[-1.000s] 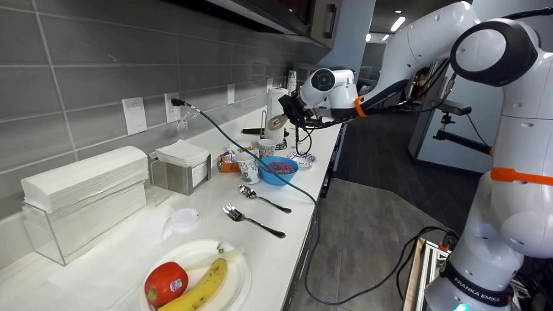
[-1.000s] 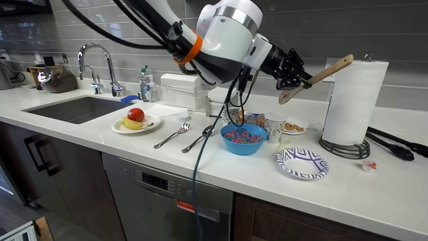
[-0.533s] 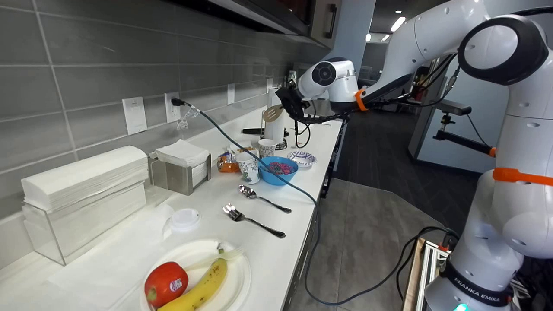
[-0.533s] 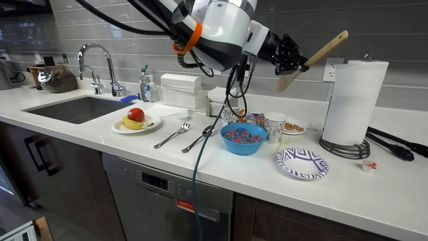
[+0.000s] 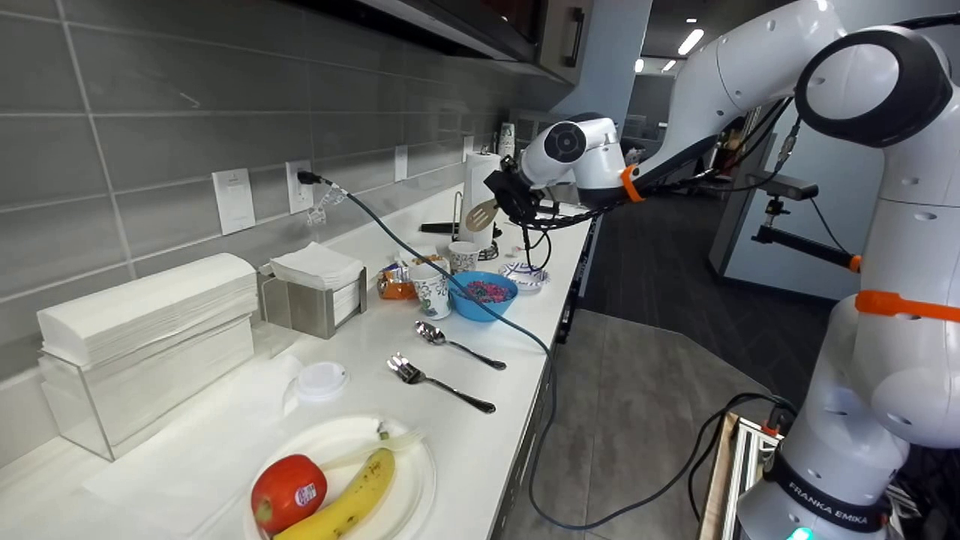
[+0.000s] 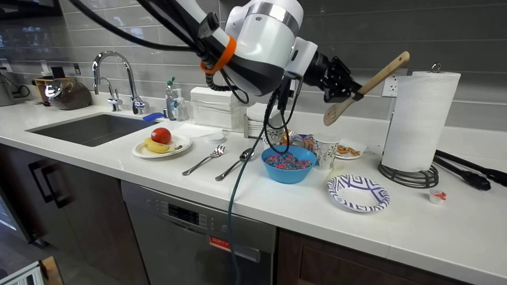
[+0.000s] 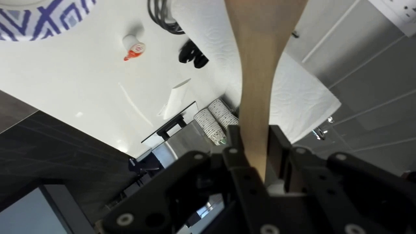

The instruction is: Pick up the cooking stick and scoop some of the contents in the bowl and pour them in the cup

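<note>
My gripper (image 7: pixel 255 136) is shut on the wooden cooking stick (image 6: pixel 382 77), high above the counter. The stick slants in an exterior view, with its handle end up to the right and its slotted flat end (image 5: pixel 481 216) lower. Its wide part fills the top of the wrist view (image 7: pixel 260 42). Below stands the blue bowl (image 6: pixel 288 174), holding pink and blue bits (image 6: pixel 287 160). Beside it are two patterned paper cups: a nearer cup (image 6: pixel 325 152) and another cup (image 5: pixel 431 294); which one the task means I cannot tell. Both cups' insides are partly visible.
A paper towel roll (image 6: pixel 422 122) stands close to the stick's handle. A patterned paper bowl (image 6: pixel 358 193), spoon (image 5: pixel 457 345), fork (image 5: pixel 442 382) and fruit plate (image 5: pixel 409 495) lie on the counter. A teal cable (image 5: pixel 390 232) crosses before the bowl. Black tongs (image 6: pixel 467 172) lie beside the roll.
The gripper and stick rose, then sank again over the last half second. Compared with one second ago, the stick slants more steeply and sits slightly left in an exterior view. The grip is unchanged.
</note>
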`<action>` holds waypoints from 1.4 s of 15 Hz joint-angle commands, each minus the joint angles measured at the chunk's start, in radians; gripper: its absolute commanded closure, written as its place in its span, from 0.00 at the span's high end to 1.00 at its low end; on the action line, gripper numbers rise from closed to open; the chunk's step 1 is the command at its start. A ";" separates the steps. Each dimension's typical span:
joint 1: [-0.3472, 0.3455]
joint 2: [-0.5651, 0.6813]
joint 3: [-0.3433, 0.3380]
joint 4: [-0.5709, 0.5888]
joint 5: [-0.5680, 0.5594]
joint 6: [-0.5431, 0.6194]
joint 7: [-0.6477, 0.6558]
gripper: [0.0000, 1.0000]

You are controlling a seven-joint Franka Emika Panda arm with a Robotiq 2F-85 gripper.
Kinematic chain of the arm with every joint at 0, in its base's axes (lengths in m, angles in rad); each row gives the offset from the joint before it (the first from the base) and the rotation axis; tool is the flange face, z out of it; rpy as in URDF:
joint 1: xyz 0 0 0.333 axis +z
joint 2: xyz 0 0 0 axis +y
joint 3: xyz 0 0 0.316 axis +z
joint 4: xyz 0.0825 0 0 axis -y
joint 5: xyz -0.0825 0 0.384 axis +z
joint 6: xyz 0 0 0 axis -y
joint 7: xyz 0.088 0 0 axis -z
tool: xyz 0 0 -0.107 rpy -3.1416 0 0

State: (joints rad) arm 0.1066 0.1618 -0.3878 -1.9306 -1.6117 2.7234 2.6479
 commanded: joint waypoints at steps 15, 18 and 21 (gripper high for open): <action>-0.183 0.012 0.204 -0.042 1.018 -0.243 -0.942 0.06; -0.167 0.011 0.209 -0.032 1.054 -0.309 -0.968 0.06; -0.153 0.013 0.217 -0.029 1.045 -0.357 -0.950 0.06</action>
State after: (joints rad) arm -0.0581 0.1773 -0.1801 -1.9668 -0.5966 2.4226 1.7121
